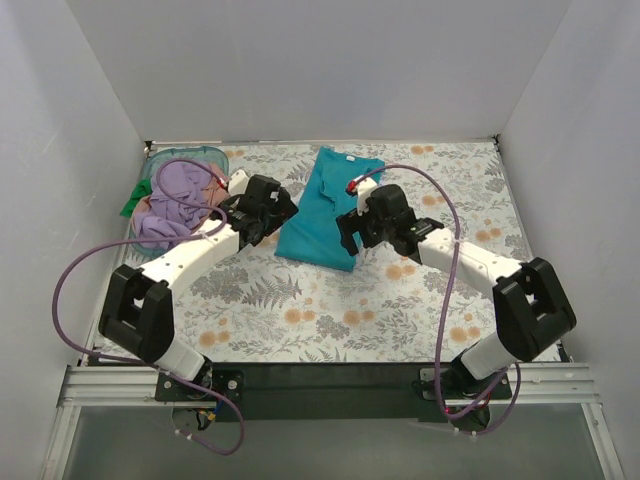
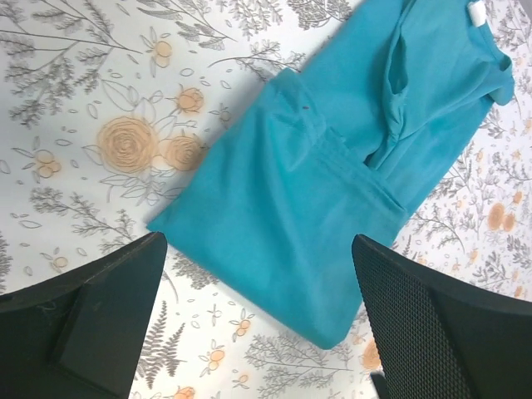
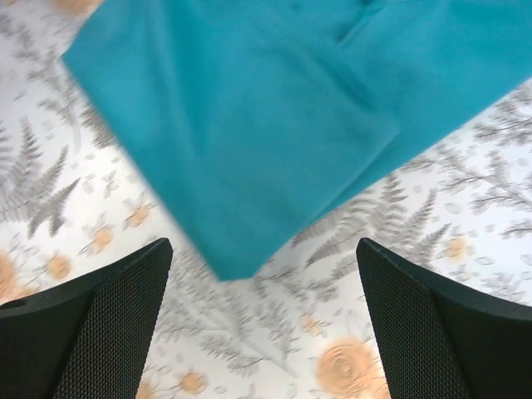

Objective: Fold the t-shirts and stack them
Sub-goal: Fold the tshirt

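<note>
A teal-blue t-shirt point(image 1: 322, 200) lies folded into a long strip on the flowered table, collar toward the back. It also shows in the left wrist view point(image 2: 332, 183) and the right wrist view point(image 3: 249, 125). My left gripper point(image 1: 277, 207) hovers open and empty at the strip's near left edge point(image 2: 259, 266). My right gripper point(image 1: 354, 228) hovers open and empty over its near right corner point(image 3: 264, 266). A lavender t-shirt point(image 1: 172, 195), a salmon-pink one point(image 1: 222, 186) and a green one point(image 1: 131, 203) lie heaped at the back left.
A teal plastic basket point(image 1: 190, 153) holds the heap of shirts at the back left corner. White walls close in the table on the left, back and right. The flowered tablecloth point(image 1: 300, 310) lies bare in front of the shirt.
</note>
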